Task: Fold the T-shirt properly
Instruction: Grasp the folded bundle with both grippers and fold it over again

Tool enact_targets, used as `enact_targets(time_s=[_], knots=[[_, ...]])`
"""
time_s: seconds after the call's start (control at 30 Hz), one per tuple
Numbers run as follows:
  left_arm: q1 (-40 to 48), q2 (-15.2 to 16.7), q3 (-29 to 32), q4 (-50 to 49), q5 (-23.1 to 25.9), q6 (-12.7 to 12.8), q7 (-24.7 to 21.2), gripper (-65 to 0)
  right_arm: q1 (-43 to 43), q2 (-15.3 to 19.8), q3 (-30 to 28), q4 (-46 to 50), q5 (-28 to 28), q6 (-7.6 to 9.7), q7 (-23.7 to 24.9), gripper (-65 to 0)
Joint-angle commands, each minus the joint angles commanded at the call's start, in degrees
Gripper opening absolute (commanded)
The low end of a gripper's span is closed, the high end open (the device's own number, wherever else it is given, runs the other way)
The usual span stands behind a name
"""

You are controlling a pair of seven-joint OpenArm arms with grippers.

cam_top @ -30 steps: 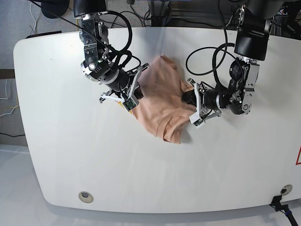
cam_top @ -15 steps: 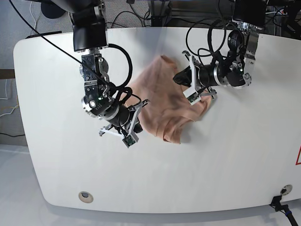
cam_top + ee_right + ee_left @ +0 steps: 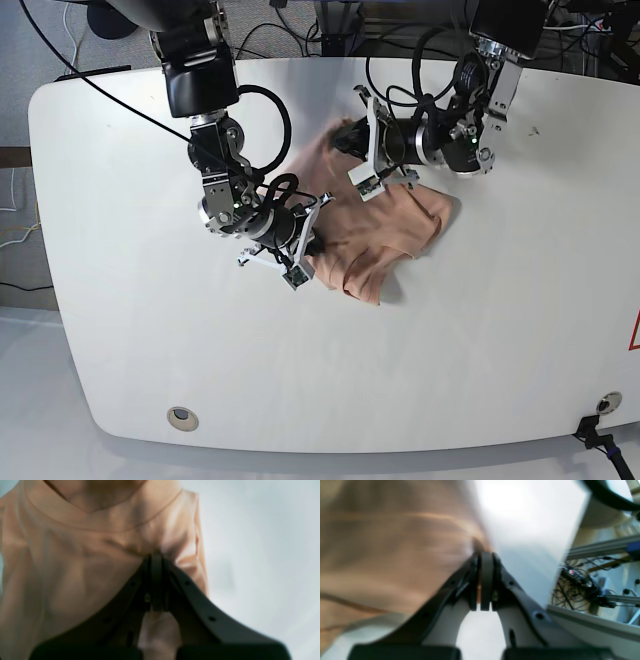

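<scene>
From where I stand, the right tool [image 3: 312, 228] sits to the left on the white counter [image 3: 120, 300], its dark fingers pressed together on the soft peach cloth of the T-shirt [image 3: 385, 235]. In its own wrist view the right tool [image 3: 156, 562] pinches a puckered fold just below the ribbed, curved neckband, and the fabric fans out from the pinch in smooth creases. The T-shirt lies crumpled near the middle of the counter, a rumpled heap with a rounded lower edge hanging toward the front and a raised flap at the back. Farther right, the left tool [image 3: 362, 150] comes in from the rear arm with looping black cables, and it grips the upper edge of the shirt, lifting that part clear of the glossy surface. The left wrist view is streaked with blur, yet the left tool [image 3: 483, 562] shows its black pads closed tight with a thin sliver of peach cloth [image 3: 395, 555] caught between them, the pale counter [image 3: 527, 530] beyond.
</scene>
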Motion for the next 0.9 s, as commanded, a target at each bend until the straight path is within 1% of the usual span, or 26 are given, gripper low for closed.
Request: enact_targets(time_s=[0.07,0.13,0.2,0.27,0.33,0.37,0.4,0.5,0.57,0.67,0.7,0.8,0.83,0.9], knots=[[-1.58,-0.18,0.00,-2.90,0.00,0.00,0.00,-65.0,-1.76,0.70,0.00,1.14,0.00,0.00,0.00,-65.0],[-3.43,-1.67,0.00,-5.19,0.00,0.00,0.00,-65.0,-3.34,1.67,0.00,3.78,0.00,0.00,0.00,-65.0],[-4.92,-2.20,0.00,-6.68,0.00,0.00,0.00,-65.0,-4.92,1.76,0.09,5.71,0.00,0.00,0.00,-65.0],[-6.07,-3.43,0.00,-7.21,0.00,0.00,0.00,-65.0,-6.86,2.37,1.49,8.00,0.00,0.00,-0.18,-65.0],[-6.86,-3.78,-0.09,-7.21,0.00,0.00,0.00,-65.0,-8.70,2.02,3.43,10.37,0.00,0.00,-0.18,-65.0],[-7.21,-4.84,-0.09,-7.21,0.00,0.00,0.00,-65.0,-9.85,1.76,3.87,11.52,0.00,0.00,-0.26,-65.0],[-7.30,-5.63,-0.09,-7.21,0.00,0.00,0.00,-65.0,-10.73,1.76,3.96,12.48,0.00,0.00,-0.26,-65.0],[-7.56,-6.59,-0.09,-7.21,-0.09,0.00,0.00,-65.0,-13.01,1.76,3.96,15.12,0.00,0.00,-0.26,-65.0],[-7.56,-6.59,-0.09,-7.21,-0.09,0.00,0.00,-65.0,-14.33,1.67,3.96,16.70,0.00,-0.09,-0.26,-65.0],[-7.47,-7.65,-0.09,-7.21,-0.18,0.00,0.00,-65.0,-15.30,0.18,3.96,17.67,0.00,-0.09,-0.26,-65.0],[-7.38,-7.74,-0.09,-7.12,-0.18,0.00,0.00,-65.0,-15.30,0.09,3.96,17.67,0.00,-0.09,-0.62,-65.0],[-7.21,-7.82,-0.18,-7.12,-0.26,0.00,0.00,-65.0,-15.03,-0.88,3.96,17.76,0.26,-0.09,-5.45,-65.0],[-7.12,-7.91,-0.26,-7.12,-0.26,0.00,0.00,-65.0,-15.12,-1.23,3.96,18.37,0.00,-0.09,-5.98,-65.0],[-7.12,-9.05,-0.26,-7.12,-0.26,0.00,0.00,-65.0,-15.74,-1.76,3.87,19.43,0.00,-0.09,-6.07,-65.0]])
